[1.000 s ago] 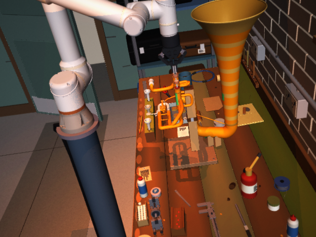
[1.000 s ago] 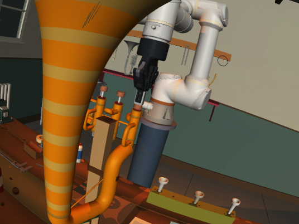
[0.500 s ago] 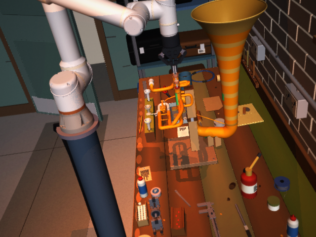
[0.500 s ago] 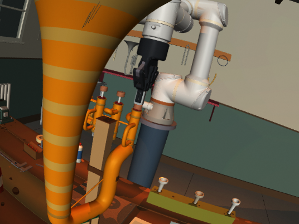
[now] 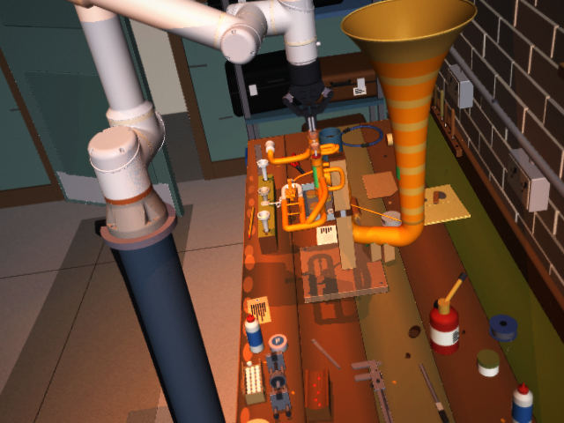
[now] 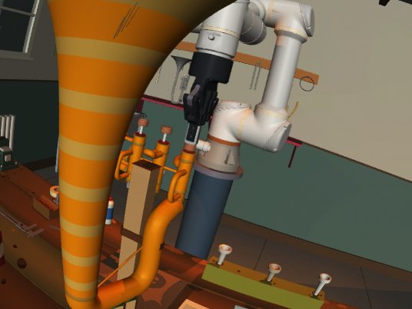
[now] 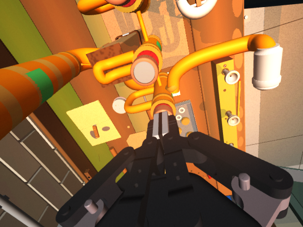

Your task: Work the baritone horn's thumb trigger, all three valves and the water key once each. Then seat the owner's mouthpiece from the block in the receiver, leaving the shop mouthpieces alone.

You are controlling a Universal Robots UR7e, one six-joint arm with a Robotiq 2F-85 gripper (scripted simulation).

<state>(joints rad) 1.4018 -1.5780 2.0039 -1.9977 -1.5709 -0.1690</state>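
The valve nearest the receiver (image 6: 189,147) sits low in its orange casing, lower than the other two valves (image 6: 166,130) (image 6: 143,123), whose caps stand raised on their stems. The baritone horn (image 5: 401,136) stands on a wooden stand on the bench, bell up. Its white receiver (image 7: 266,67) juts out over the bench edge above a yellow block (image 6: 265,287) that carries three mouthpieces (image 6: 224,251) (image 6: 273,269) (image 6: 323,280). My gripper (image 7: 160,125) points straight down onto the low valve's cap and is closed, holding nothing.
A red-and-white can with a brush (image 5: 444,325) stands toward the near end of the bench, with bottles (image 5: 253,334), calipers (image 5: 376,378) and small boxes. A brick wall with outlets (image 5: 528,180) runs along the right. The arm's pedestal (image 5: 159,318) stands left of the bench.
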